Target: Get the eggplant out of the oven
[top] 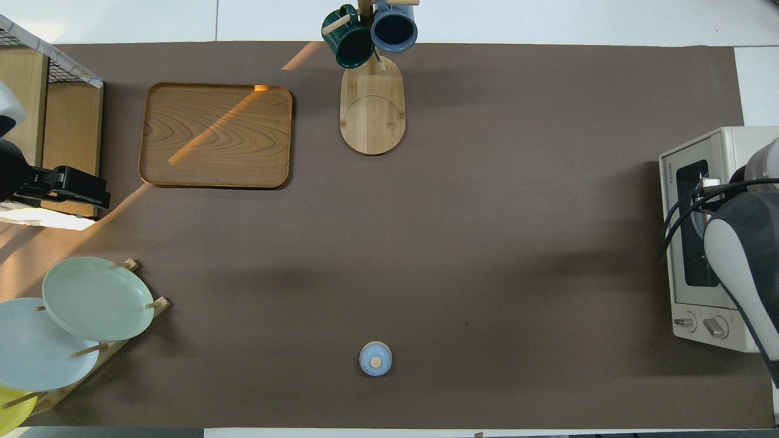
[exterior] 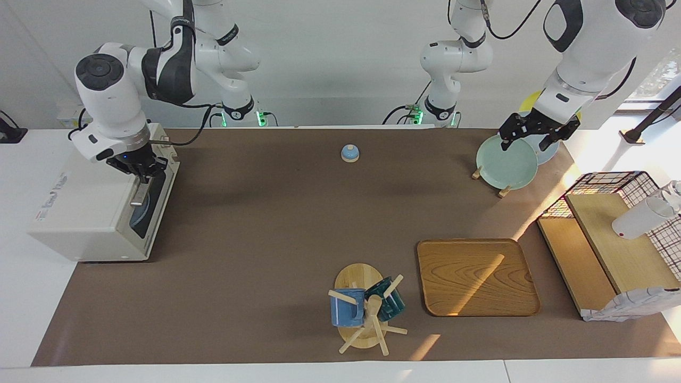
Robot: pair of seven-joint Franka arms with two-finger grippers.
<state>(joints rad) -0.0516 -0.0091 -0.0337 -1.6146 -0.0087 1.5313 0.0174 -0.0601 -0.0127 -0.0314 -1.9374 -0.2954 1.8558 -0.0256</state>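
Two white Franka arms stood at a table covered with a brown paper mat (exterior: 255, 239). Largest item: boxy off-white countertop toaster oven (exterior: 80, 213) at the right arm's end of the table, dark glass door (exterior: 146, 207) closed, metal bar handle (exterior: 139, 192) along its upper edge. Eggplant: not visible in either view; whether it lay inside could not be told. Right gripper (exterior: 139, 169) sat at the top front edge of the oven, at the handle's robot-side end; spread or pressed together could not be told, and contact with the handle could not be confirmed. Left gripper (exterior: 534, 133) hung beside the wooden shelves, clear of the pale green round plate (exterior: 506, 162) standing in a wooden rack, fingers spread, holding nothing. Black wire basket with wooden shelves (exterior: 612, 239) occupied the left arm's end. Rounded square wooden tray (exterior: 476, 276) lay beside it. Wooden mug tree (exterior: 367, 314) carried a blue mug (exterior: 347, 308) and a dark green mug (exterior: 391, 300). Smallest: blue domed bell (exterior: 349, 153), near the robots
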